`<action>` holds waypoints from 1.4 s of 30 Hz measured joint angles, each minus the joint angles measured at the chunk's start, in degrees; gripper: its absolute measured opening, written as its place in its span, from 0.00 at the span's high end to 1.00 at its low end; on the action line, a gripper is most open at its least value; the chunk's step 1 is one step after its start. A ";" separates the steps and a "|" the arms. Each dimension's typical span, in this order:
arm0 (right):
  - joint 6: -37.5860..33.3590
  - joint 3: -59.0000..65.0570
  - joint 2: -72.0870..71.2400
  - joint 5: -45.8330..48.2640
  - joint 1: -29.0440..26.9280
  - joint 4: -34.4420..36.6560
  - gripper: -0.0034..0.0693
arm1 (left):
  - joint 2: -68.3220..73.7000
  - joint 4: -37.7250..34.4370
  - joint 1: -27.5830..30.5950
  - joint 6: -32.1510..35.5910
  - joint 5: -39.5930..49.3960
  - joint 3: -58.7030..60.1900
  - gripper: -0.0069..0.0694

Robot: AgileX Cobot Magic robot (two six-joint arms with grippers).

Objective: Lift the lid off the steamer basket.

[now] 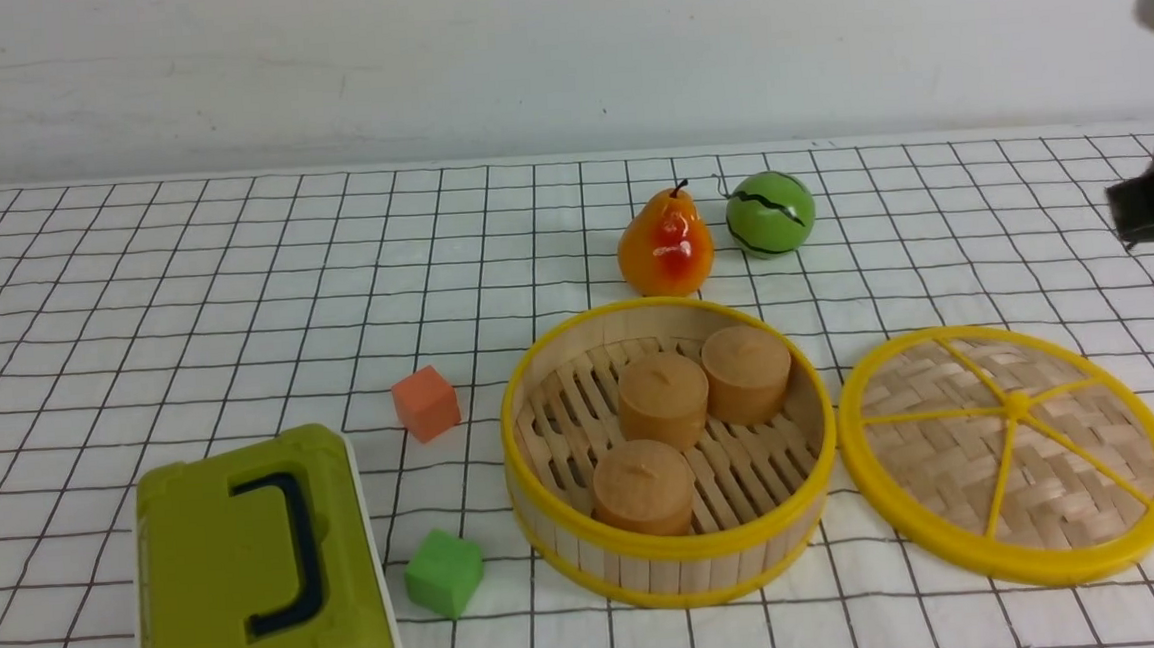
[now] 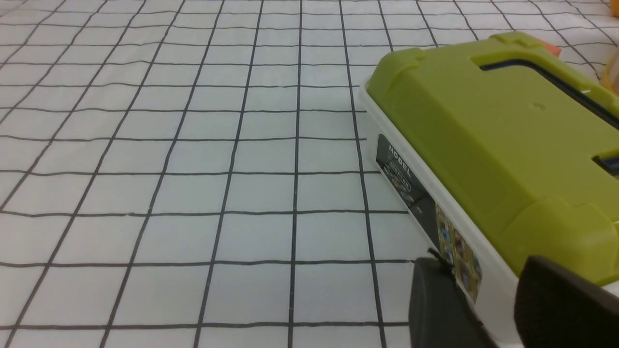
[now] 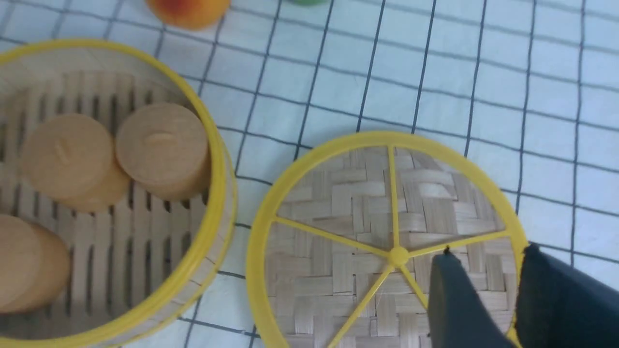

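The steamer basket (image 1: 673, 549) stands uncovered in the middle of the table, with three round tan buns on its slatted floor. Flat on the cloth just right of it lies the lid (image 1: 1009, 453), woven bamboo with a yellow rim and spokes. My right gripper (image 1: 1146, 209) hangs above the table at the far right edge, behind the lid. In the right wrist view the right gripper (image 3: 488, 251) is open above the lid (image 3: 367, 208), near its rim, with nothing held; the basket (image 3: 213, 203) is beside it. My left gripper (image 2: 483, 270) is open beside the green box (image 2: 483, 121).
An olive-green box (image 1: 252, 574) with a dark handle sits at the front left. An orange cube (image 1: 426, 403) and a green cube (image 1: 443, 573) lie between it and the basket. A pear (image 1: 664, 243) and a green ball (image 1: 771, 214) stand behind the basket.
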 joint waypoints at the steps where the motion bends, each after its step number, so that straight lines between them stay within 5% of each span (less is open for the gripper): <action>1: -0.22 2.08 -4.55 -0.44 0.00 0.50 0.74 | 0.00 0.00 0.00 0.00 0.00 0.00 0.60; 8: -0.35 12.32 -23.34 -1.15 0.00 2.12 0.97 | 0.00 0.00 0.00 0.00 0.00 0.00 0.60; 18: -0.35 17.88 -39.35 3.88 0.00 2.67 0.98 | 0.00 0.00 0.00 0.00 0.00 0.00 0.60; 30: -0.35 18.24 -41.90 9.52 0.00 2.48 0.97 | 0.00 0.00 0.00 0.00 0.00 0.00 0.60; 42: 1.47 46.26 -57.44 -19.01 -0.58 -5.33 0.97 | 0.00 0.00 0.00 0.00 0.00 0.00 0.60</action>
